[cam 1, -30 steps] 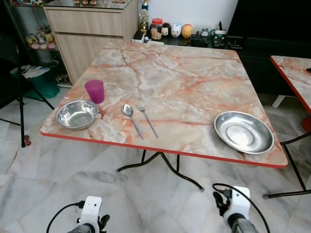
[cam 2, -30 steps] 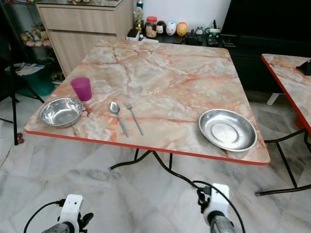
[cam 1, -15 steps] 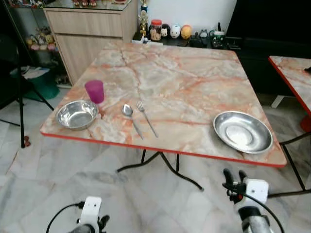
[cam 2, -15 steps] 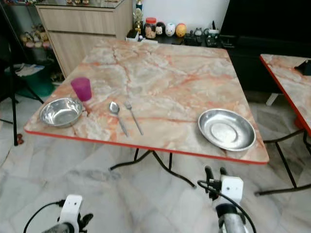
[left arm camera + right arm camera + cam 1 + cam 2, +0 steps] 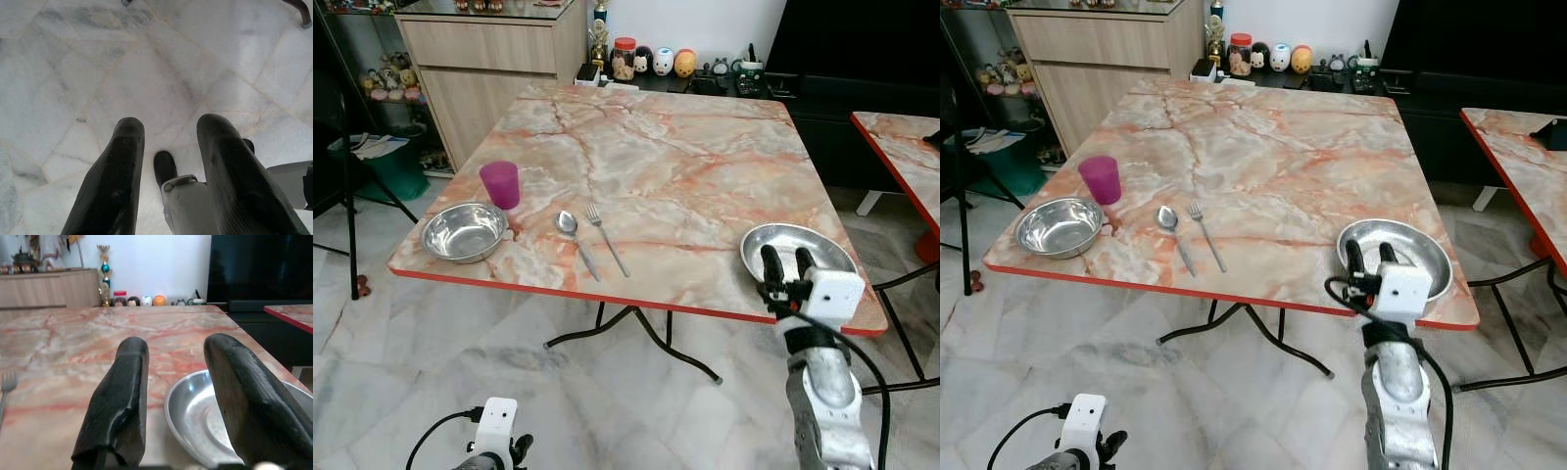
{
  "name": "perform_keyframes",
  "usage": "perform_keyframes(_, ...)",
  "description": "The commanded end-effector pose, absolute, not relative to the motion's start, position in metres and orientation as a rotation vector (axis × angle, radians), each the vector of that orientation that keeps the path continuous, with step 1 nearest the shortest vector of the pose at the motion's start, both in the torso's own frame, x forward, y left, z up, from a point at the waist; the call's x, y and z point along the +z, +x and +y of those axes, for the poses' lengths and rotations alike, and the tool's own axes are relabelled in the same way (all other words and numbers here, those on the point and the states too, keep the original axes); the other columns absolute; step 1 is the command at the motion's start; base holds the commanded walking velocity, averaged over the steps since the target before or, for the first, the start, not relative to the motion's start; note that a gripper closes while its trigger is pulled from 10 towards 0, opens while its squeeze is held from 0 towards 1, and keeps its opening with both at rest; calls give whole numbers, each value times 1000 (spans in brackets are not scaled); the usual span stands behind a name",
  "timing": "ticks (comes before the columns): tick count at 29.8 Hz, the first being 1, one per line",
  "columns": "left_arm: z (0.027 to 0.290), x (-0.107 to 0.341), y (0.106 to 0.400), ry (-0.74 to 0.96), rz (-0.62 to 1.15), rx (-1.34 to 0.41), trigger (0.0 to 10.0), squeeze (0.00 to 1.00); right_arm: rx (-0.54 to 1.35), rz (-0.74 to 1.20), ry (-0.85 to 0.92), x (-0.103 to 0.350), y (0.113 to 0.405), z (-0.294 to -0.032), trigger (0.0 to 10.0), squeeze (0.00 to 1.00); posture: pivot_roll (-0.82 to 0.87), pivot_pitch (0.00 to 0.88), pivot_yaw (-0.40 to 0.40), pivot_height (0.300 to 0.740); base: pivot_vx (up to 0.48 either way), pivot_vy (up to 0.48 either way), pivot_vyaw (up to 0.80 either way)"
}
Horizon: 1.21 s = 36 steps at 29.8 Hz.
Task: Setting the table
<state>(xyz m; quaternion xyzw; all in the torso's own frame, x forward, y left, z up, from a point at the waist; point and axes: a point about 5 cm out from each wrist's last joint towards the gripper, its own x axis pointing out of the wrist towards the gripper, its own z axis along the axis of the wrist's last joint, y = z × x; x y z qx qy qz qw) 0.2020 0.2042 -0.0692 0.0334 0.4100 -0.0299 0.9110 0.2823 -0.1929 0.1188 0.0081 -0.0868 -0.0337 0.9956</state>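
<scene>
right gripper (image 5: 784, 259) poised at the near rim of the steel plate (image 5: 1408, 252), fingers apart, nothing held. plate lying at the marble table (image 5: 675, 157)'s near right corner, well apart from spoon (image 5: 570, 227), fork (image 5: 605, 235), bowl (image 5: 464, 231) and pink cup (image 5: 499, 183). likely step: reaching for the plate; next, closing on its rim. left gripper (image 5: 168, 161) idle over floor, fingers parted.

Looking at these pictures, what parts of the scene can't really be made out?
- Steel plate: near rim covered by the right end effector, left eye view.
- Figurines beyond the table: too small to identify.
- Left end effector: lower fingers cut off, left wrist view.
</scene>
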Motion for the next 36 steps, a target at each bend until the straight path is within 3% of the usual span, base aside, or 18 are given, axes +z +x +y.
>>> perform_keyframes(1,203,-72,197,69,863,-63,10000,0,-80,-170,17,124,284,-194,10000,0,20,0,-61,736,0,0,0)
perform_keyframes(13,203,-73,196,78,864,-68,10000,0,-114,-141,35,130,294,-199,10000,0,16,0,-54,736,0,0,-573)
perform_keyframes(19,203,-72,198,85,858,-72,10000,0,-102,-153,49,134,299,-195,10000,0,16,0,-54,736,0,0,0)
perform_keyframes(36,203,-71,198,90,853,-72,10000,0,-103,-158,60,138,304,-196,10000,0,20,0,-59,736,0,-279,0)
